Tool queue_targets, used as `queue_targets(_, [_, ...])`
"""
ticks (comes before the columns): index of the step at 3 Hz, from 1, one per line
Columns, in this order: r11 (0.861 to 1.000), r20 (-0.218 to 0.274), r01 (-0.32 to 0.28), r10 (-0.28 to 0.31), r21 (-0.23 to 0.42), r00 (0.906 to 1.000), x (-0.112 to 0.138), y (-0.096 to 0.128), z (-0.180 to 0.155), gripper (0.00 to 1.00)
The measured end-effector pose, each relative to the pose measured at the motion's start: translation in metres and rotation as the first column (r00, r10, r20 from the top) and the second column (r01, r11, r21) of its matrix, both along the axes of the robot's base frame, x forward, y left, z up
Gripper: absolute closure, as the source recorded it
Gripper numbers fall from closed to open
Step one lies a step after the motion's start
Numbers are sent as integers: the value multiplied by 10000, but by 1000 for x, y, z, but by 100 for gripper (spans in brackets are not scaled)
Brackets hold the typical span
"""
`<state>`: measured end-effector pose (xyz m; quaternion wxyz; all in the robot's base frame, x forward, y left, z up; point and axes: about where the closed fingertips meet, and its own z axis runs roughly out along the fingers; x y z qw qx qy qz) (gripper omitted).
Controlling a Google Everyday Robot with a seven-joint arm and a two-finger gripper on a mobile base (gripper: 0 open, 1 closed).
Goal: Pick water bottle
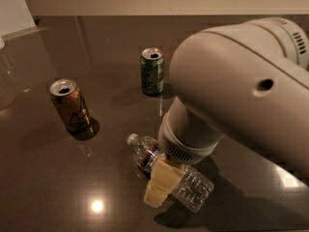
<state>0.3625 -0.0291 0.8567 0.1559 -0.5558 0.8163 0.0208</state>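
The water bottle point(192, 190) lies on its side on the dark table point(58, 178), white cap point(131, 139) pointing up-left. It is clear and ribbed, with a label band near the neck. My gripper point(160, 185) comes down from the big white arm point(231, 91) and sits right over the bottle's middle, its cream-coloured tip covering part of the bottle. The arm hides the gripper's far side.
A green soda can point(152, 71) stands upright behind the bottle. An orange-brown soda can point(71, 105) stands upright to the left. A clear glass object point(4, 81) is at the left edge. A pale wall runs along the table's far edge.
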Motion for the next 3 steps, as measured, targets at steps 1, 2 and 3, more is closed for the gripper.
queue_targets(1, [9992, -292, 240, -250, -328, 9993, 7, -5, -14, 18])
queue_targets(2, [9981, -626, 470, -494, -392, 9968, 12, -13, -19, 41])
queue_targets(3, [9983, -808, 508, -529, -268, 9953, 14, -21, -11, 64])
